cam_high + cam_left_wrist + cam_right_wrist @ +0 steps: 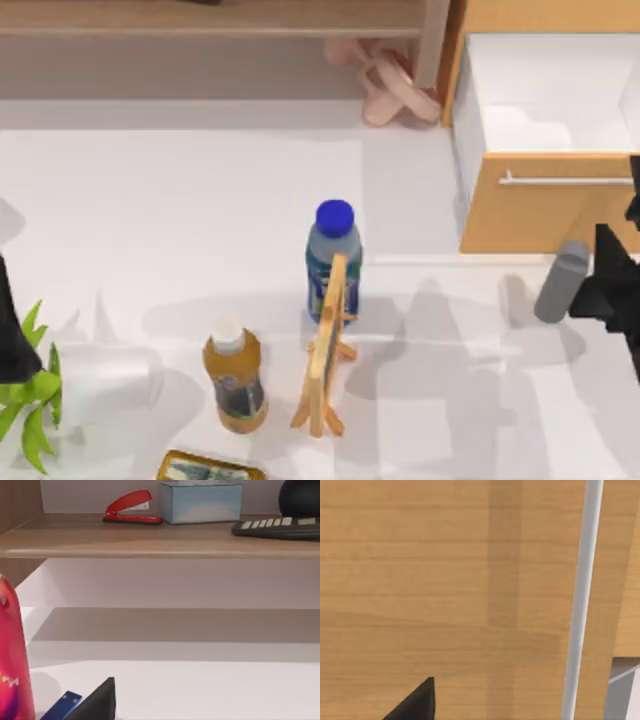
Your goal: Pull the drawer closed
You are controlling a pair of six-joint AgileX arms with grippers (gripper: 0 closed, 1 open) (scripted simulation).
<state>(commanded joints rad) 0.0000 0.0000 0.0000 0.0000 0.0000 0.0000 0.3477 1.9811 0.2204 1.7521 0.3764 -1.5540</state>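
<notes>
Two arms logged. Left arm parked at the table's (200,180) left edge, idle. Drawer (545,215) stands open at the table's right, white inside exposed, silver handle (565,181) across its wooden front. Right gripper (612,285) sits just before that front, holding nothing; finger spread: cannot tell. Step: approach. Next, judged: contact the front squarely and drive it shut.

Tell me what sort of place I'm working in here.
Likely an office desk: a stapler and keyboard sit on the shelf, with an open drawer at right.
</notes>
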